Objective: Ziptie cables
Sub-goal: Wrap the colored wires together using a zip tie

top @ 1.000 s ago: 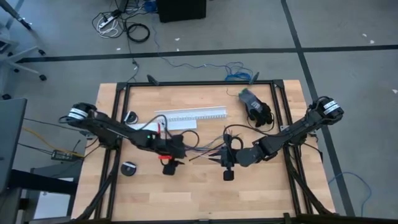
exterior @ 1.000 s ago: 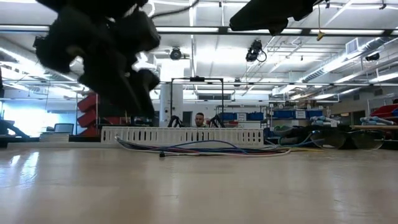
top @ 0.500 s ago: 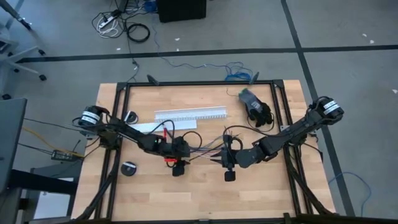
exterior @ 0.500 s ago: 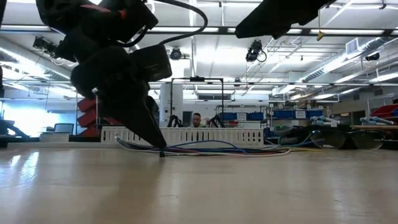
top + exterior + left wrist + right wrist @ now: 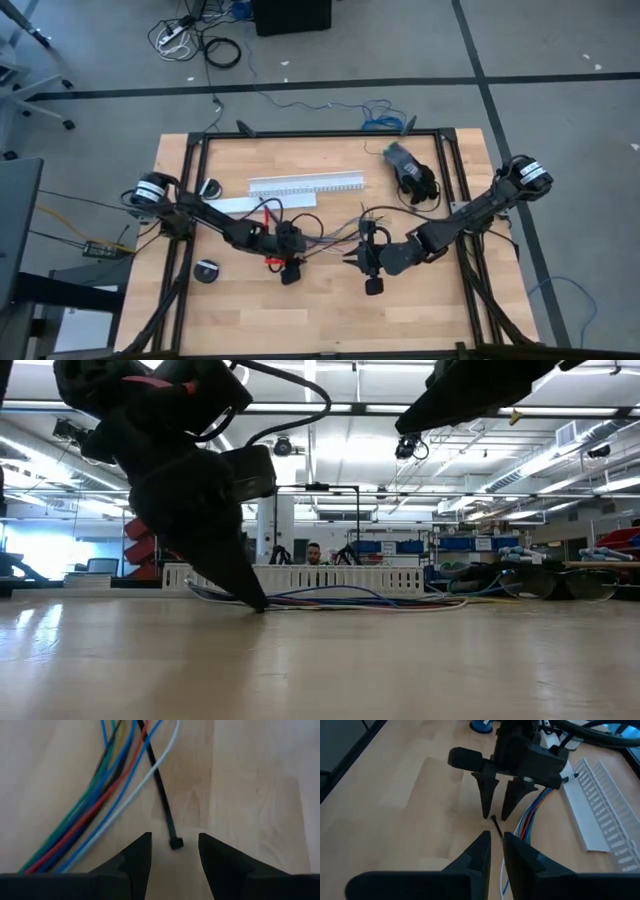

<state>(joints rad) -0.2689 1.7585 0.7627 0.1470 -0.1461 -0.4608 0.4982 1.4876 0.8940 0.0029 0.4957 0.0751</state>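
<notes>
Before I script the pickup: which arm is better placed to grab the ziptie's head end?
The left. Its gripper is open, with the ziptie head lying between its fingertips on the table. The right gripper hangs farther back, its fingers nearly closed, facing the left one, beside the cables.

— Left gripper [image 5: 303,252]?
— Mid-table, tips down at the wood, fingers [image 5: 137,857] parted.
— Right gripper [image 5: 350,259]?
— Just beside it, facing it, fingers [image 5: 480,851] nearly together with a narrow gap. Both arms reach in from the side edges.

One ziptie [image 5: 163,800], one bunch of cables [image 5: 102,795], one white slotted channel [image 5: 305,184], two grippers.
</notes>
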